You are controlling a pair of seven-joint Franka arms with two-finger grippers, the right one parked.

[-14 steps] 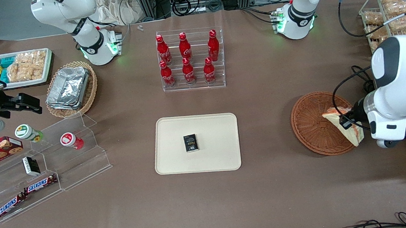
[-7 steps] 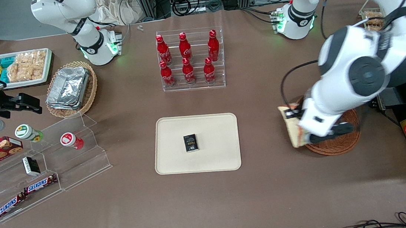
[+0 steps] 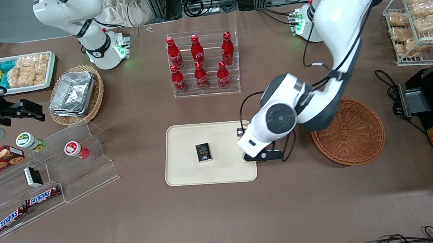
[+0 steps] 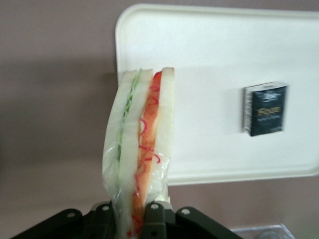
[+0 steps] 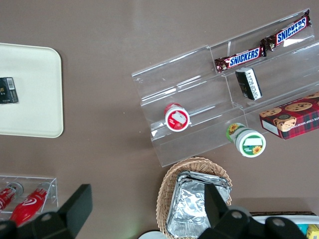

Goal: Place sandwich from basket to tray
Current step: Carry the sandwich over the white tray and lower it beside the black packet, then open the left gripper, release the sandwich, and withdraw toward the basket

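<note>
The sandwich [image 4: 142,144], a plastic-wrapped wedge of white bread with red-orange and green filling, hangs between the fingers of my gripper [image 4: 133,219], which is shut on it. It hovers over the edge of the cream tray [image 4: 219,45] that lies nearest the basket. In the front view the gripper [image 3: 244,142] is over that same edge of the tray [image 3: 186,140], and the arm's wrist hides most of the sandwich. The reddish-brown wicker basket [image 3: 353,136] stands beside the tray, toward the working arm's end of the table, with nothing in it.
A small black packet [image 3: 203,152] lies on the tray's middle. A clear rack of red bottles [image 3: 203,63] stands farther from the front camera than the tray. Clear tiered shelves [image 3: 47,177] with snacks stand toward the parked arm's end.
The gripper has carried the sandwich out of the basket and sideways across the table to the tray's edge. The basket now shows fully, with nothing in it.
</note>
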